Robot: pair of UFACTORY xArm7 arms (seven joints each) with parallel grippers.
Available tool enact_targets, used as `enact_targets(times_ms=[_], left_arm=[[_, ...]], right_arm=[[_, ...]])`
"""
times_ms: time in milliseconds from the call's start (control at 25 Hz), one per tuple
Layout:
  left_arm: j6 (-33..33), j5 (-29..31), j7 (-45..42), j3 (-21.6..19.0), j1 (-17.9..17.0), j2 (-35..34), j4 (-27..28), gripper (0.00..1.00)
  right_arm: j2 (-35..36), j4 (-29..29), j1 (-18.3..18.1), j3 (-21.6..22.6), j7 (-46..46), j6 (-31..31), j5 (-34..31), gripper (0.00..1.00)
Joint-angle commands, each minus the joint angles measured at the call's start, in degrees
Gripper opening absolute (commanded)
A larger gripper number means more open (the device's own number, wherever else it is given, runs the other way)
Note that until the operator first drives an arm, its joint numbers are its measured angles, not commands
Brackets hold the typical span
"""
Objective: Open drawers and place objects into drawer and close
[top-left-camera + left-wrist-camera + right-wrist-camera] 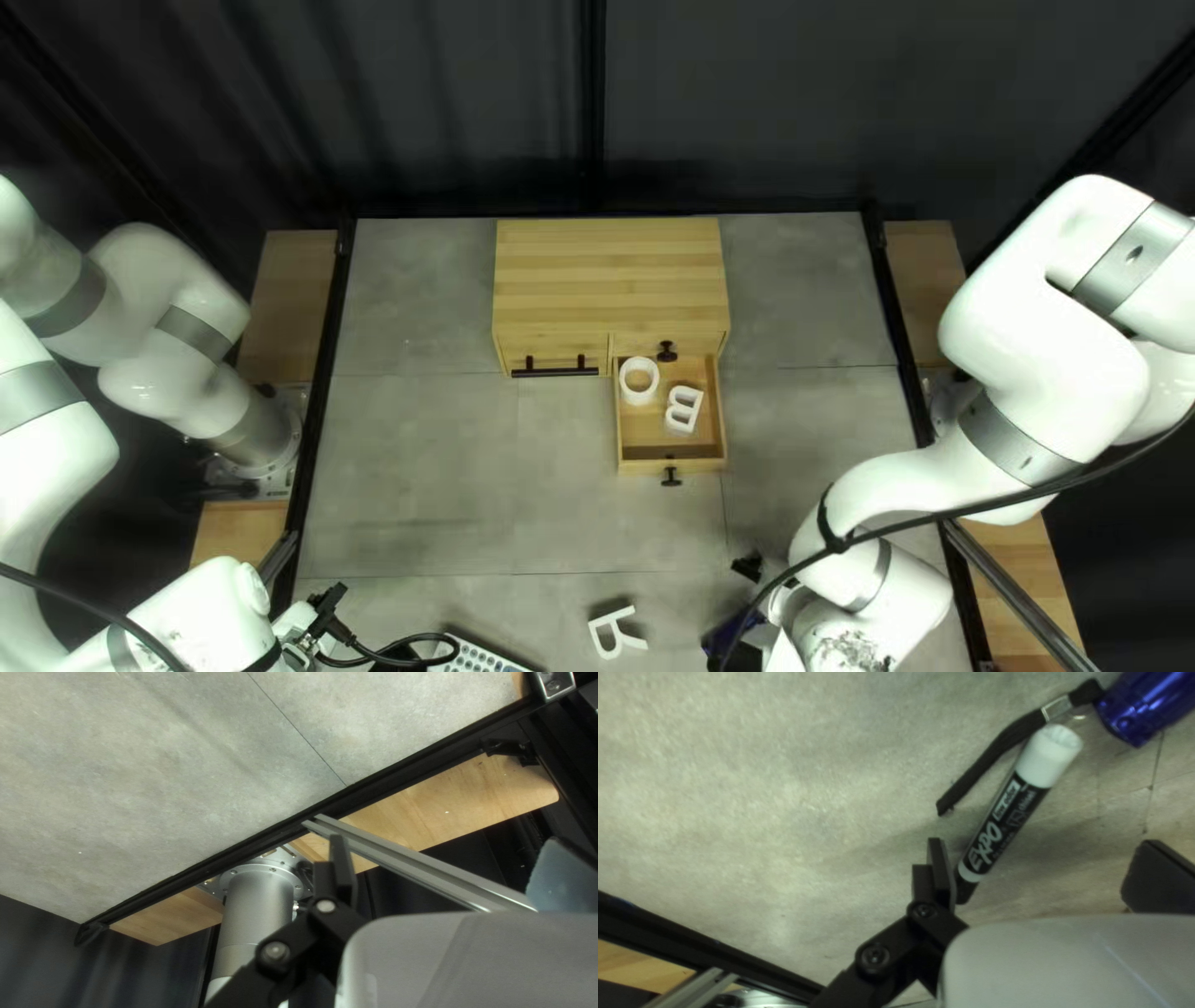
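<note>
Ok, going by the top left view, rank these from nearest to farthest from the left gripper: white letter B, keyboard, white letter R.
From the left gripper:
1. Keyboard: at the table's near edge.
2. White letter R: on the table, right of the keyboard.
3. White letter B: in the open drawer.

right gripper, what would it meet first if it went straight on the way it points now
Most likely the marker, lying on the tabletop ahead of my open right gripper; how deep the gap is, I can't tell.
</note>
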Motion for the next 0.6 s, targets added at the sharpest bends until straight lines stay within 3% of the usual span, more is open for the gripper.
enact_targets(times_ms=[40,80,320,360,440,480,600], left_arm=[[0.0,0.0,0.0,0.0,0.0,0.0,0.0,1.00],[0.0,0.0,0.0,0.0,0.0,0.0,0.0,1.00],[0.0,0.0,0.0,0.0,0.0,0.0,0.0,1.00],[0.0,0.0,0.0,0.0,0.0,0.0,0.0,1.00],[0.0,0.0,0.0,0.0,0.0,0.0,0.0,1.00],[0.0,0.0,0.0,0.0,0.0,0.0,0.0,1.00],[0.0,0.0,0.0,0.0,0.0,0.0,0.0,1.00]], right_arm=[[-0.2,-0.7,-0.2,-0.1,0.1,-1.2,-0.2,0.19],[-0.2,-0.8,-0.3,-0.1,0.0,-1.3,-0.2,0.12],[-0.5,-1.6,-0.6,-0.1,-0.5,-3.1,-0.3,0.13],[-0.5,-1.8,-0.7,-0.1,-0.6,-3.4,-0.3,0.20],[-0.8,-2.1,-0.8,0.0,-0.9,-3.8,-0.2,0.60],[-1.1,-2.4,-0.9,0.1,-1.1,-4.0,-0.1,0.64],[-2.6,-2.9,-1.2,0.4,-1.9,-3.4,0.5,0.56]])
